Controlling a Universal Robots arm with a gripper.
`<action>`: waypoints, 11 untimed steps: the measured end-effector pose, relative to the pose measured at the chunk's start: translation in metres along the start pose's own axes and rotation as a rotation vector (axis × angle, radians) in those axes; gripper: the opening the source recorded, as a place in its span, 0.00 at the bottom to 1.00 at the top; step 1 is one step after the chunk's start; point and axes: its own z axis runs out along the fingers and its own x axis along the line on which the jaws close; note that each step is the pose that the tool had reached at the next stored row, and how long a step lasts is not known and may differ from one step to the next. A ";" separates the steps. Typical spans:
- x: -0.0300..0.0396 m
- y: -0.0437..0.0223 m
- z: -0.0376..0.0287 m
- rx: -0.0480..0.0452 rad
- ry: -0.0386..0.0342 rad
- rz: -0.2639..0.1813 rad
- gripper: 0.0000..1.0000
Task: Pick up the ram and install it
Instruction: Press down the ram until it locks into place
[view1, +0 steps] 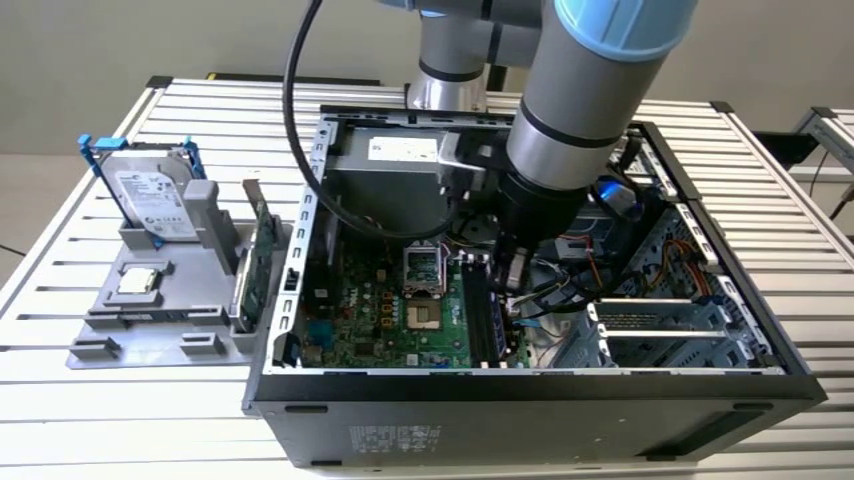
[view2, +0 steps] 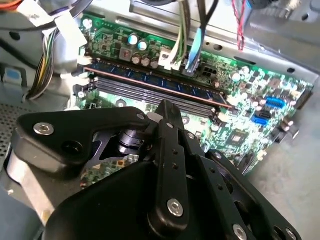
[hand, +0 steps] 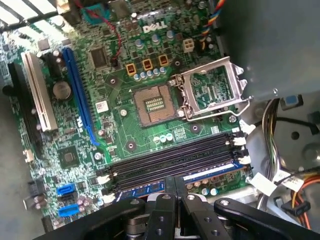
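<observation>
1. My black gripper (view2: 167, 107) is hanging just above the memory slots, and I cannot tell how wide it is standing.
2. The long, thin dark ram stick (view2: 150, 82) with its row of chips is sitting in the outermost slot.
3. The green motherboard (hand: 120, 75) is lying beyond it.
4. The open black metal computer case (view1: 534, 390) is resting on the slatted aluminium bench (view1: 80, 380).

The green motherboard (hand: 125, 135) carries an open processor socket (hand: 154, 105) (its metal latch frame (hand: 212, 92) swung aside). Between the socket and the black gripper (hand: 175, 200) run parallel memory slots (hand: 170, 160); the ram (hand: 210, 171) sits in the one nearest the gripper.
</observation>
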 end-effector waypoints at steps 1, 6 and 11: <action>0.0000 0.0000 0.0002 -0.0005 -0.0013 -0.014 0.00; 0.0000 -0.0004 0.0010 -0.0021 -0.0026 -0.084 0.00; -0.0003 -0.0016 0.0015 -0.0034 -0.0029 -0.148 0.00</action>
